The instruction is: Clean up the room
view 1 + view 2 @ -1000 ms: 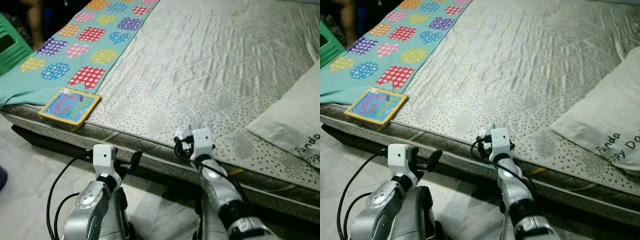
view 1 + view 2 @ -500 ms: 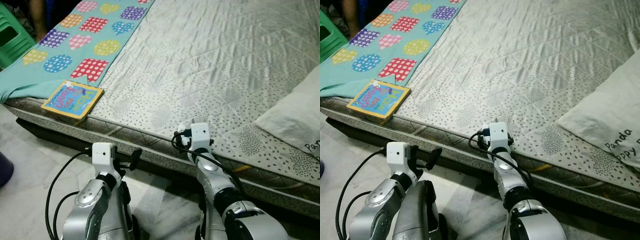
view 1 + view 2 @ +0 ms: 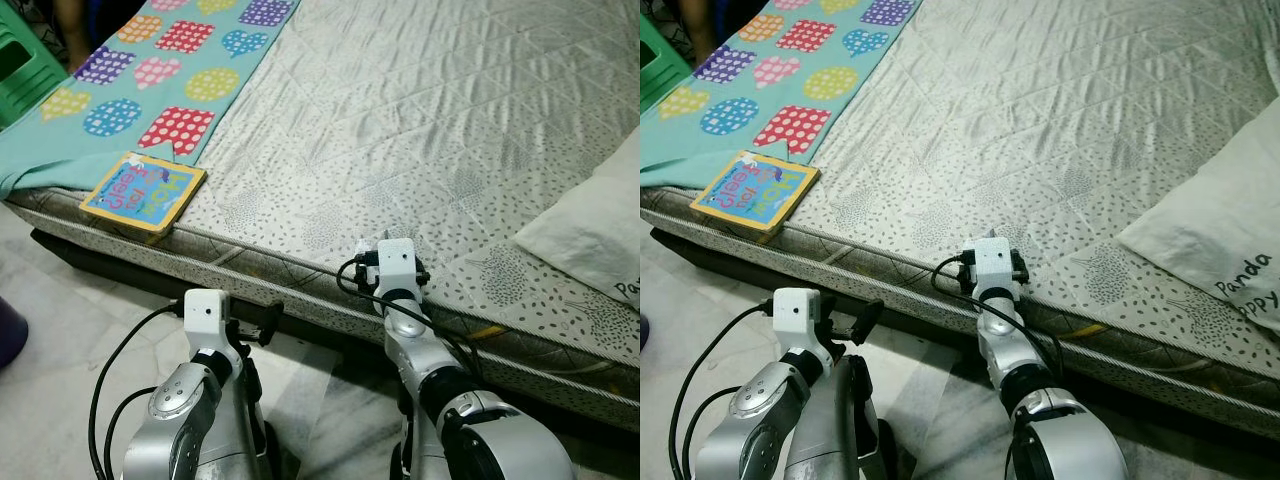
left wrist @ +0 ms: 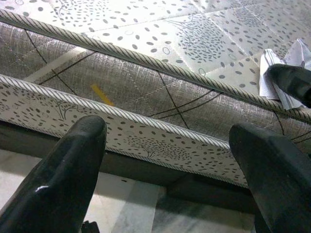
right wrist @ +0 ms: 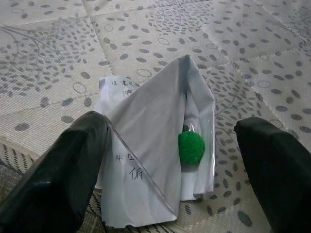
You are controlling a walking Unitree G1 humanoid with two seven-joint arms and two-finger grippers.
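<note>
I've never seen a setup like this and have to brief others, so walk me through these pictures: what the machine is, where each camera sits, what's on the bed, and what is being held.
This is a walking humanoid robot with two silver arms, each ending in an end effector of two long black fingers. The two wide pictures come from a stereo camera on its head, looking down at a mattress. The two close-ups come from cameras on the wrists, looking along the fingers.

On the mattress lie a teal sheet with coloured shapes, a children's book near the edge, a white pillow at the right, and a folded white paper with a small green ball tucked inside it.

The right end effector is open, with the paper between its fingers, not gripped. The left end effector is open, in front of the mattress's side, holding nothing.
</note>
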